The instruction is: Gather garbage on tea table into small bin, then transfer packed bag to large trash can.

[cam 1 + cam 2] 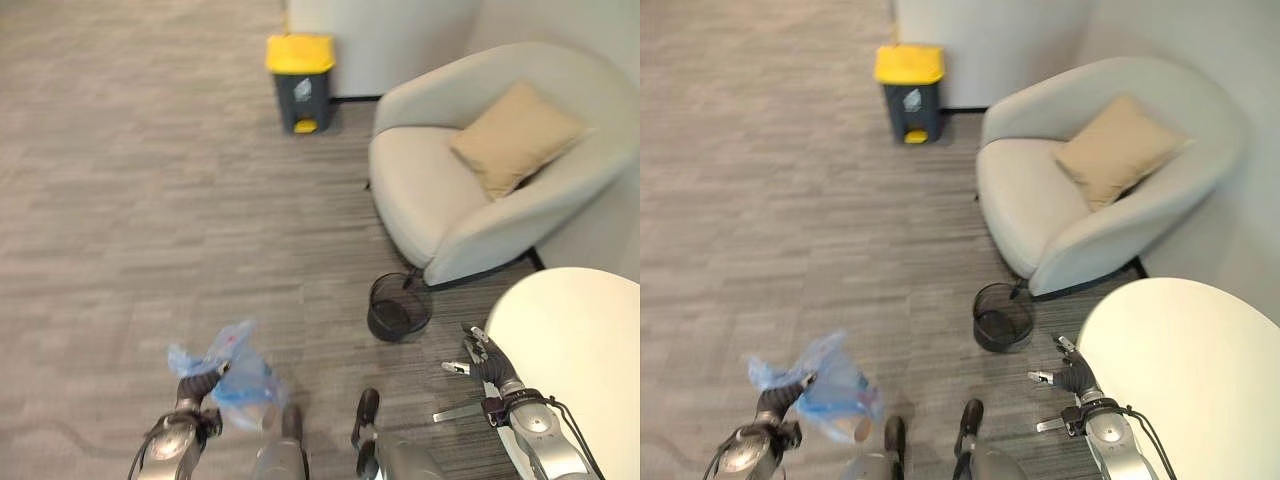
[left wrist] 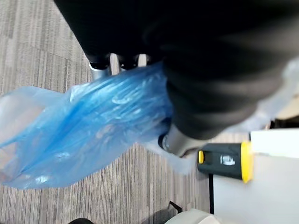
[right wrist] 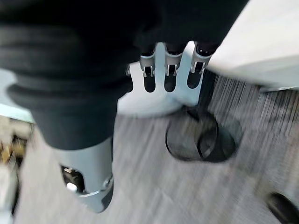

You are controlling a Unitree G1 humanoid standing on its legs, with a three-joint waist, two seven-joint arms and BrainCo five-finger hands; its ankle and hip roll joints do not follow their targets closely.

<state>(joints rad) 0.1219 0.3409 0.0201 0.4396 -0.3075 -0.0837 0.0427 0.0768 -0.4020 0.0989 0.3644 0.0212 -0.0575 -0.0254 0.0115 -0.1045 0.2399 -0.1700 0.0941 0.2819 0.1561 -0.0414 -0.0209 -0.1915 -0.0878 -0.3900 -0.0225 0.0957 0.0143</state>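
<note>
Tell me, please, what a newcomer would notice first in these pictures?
Probably the blue plastic bag clutched in the left hand low over the grey carpet. Next comes the yellow-lidded trash can standing against the far wall, beside the pale armchair with its tan cushion. The right hand hangs open by the black mesh bin.
</note>
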